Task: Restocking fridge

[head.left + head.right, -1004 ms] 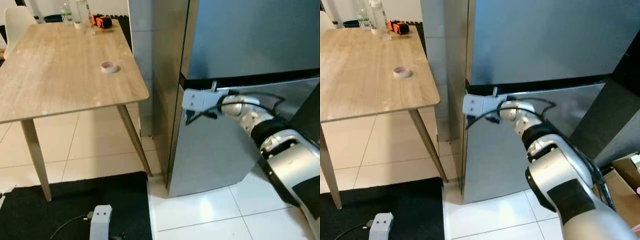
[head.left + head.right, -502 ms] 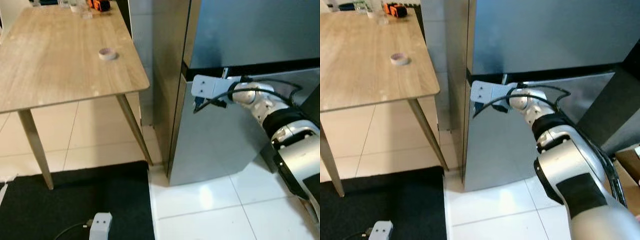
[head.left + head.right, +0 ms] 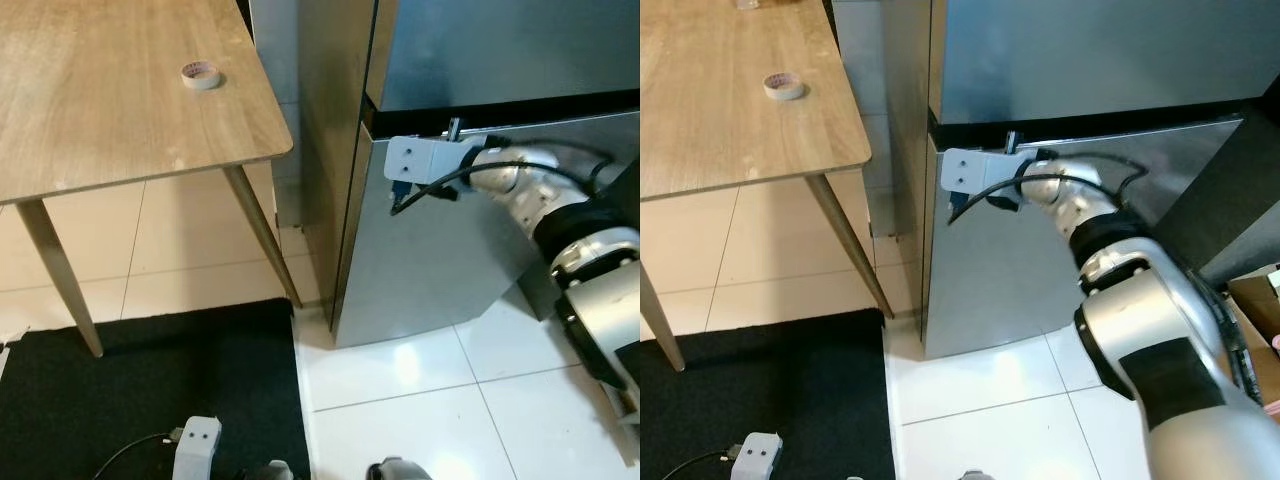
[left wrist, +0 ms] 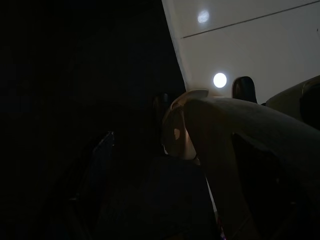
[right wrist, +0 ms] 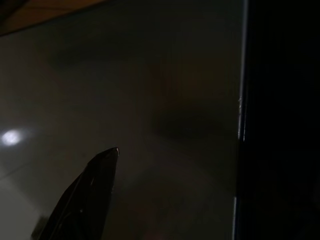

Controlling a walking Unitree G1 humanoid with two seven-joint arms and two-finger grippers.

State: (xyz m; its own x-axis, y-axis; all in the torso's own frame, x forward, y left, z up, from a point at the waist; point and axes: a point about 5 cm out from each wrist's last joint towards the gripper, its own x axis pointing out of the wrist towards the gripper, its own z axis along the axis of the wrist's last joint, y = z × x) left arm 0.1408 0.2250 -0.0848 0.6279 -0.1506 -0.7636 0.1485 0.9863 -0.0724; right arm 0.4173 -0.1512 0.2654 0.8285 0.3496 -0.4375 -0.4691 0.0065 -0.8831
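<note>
A: Where do we stand with the fridge (image 3: 480,60)?

B: At the very start, we judge. Our right gripper (image 3: 452,131) is up at the dark seam between the fridge's upper and lower doors, near the fridge's corner closest to the wooden table (image 3: 110,110). The lower door (image 3: 440,260) looks flush with the body.

A: Are its fingers spread or pinched?

B: We cannot tell; the white wrist block hides them, and the wrist view gives only one dark finger (image 5: 85,195) against the door.

A: And what is left?

B: Nearly everything: opening the door, fetching items, loading them. The table beside the fridge carries a tape roll (image 3: 201,74). Our left arm hangs idle.
</note>
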